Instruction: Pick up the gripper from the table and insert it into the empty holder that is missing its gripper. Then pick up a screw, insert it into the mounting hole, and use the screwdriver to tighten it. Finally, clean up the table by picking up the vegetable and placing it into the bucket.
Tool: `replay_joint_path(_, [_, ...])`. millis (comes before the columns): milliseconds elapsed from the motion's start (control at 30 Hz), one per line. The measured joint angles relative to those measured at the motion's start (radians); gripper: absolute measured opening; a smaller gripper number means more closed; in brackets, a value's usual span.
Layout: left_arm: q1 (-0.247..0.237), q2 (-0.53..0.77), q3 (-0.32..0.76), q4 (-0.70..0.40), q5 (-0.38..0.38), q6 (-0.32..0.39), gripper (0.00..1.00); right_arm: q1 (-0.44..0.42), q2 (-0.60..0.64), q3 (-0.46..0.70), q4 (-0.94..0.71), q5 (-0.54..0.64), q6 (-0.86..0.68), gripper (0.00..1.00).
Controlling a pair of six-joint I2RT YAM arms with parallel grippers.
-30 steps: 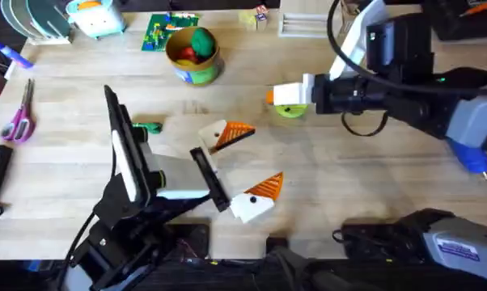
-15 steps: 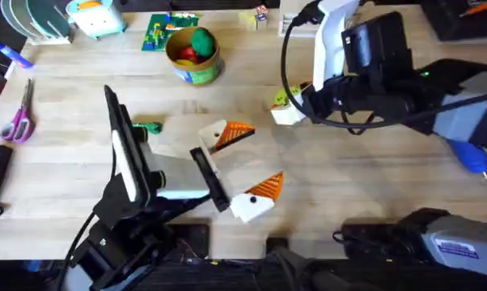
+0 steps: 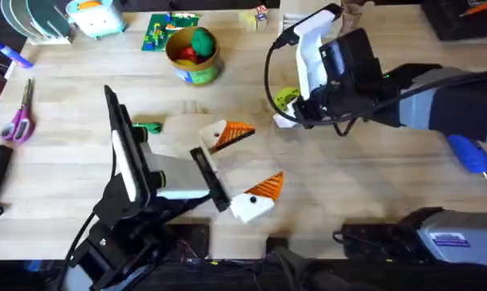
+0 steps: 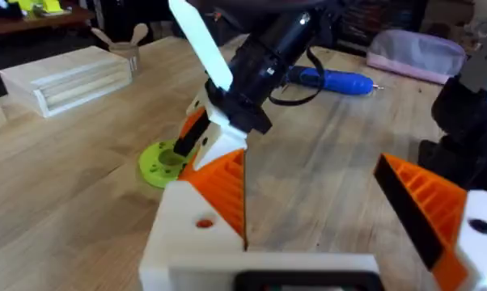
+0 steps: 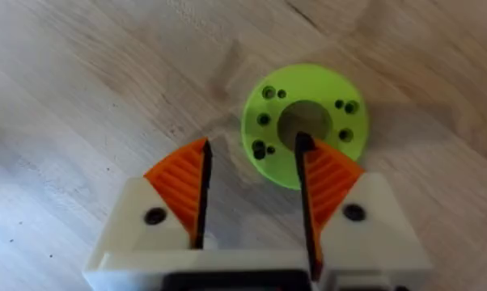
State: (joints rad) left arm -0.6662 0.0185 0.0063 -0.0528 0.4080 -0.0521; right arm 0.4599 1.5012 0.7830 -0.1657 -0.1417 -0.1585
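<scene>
lime-green disc (image 5: 302, 123), purple scissors (image 3: 19, 117), wooden block (image 4: 64, 78), green ball (image 3: 202, 39)

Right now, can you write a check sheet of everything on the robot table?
Surface: wood table, no spills seen.
Job's things: vegetable lies by the left arm; bucket holds a ball; screwdriver at the right edge; lime disc.
Clutter: scissors.
Claws: left claw open; right claw open over the disc.
Cables: black cable loops off the right arm.
Surroundings: wooden box at the far edge.
</scene>
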Motion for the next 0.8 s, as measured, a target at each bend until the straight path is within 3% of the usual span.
replay_joint_path(233, [0.000, 0.000, 0.000, 0.000, 0.000, 0.000, 0.993, 0.000, 0.019, 0.000, 0.021, 0.004, 0.000, 0.393])
replay_joint_path(800, [0.000, 0.000, 0.000, 0.000, 0.000, 0.000, 0.993, 0.000, 0.019, 0.077, -0.071, 0.007, 0.010, 0.288])
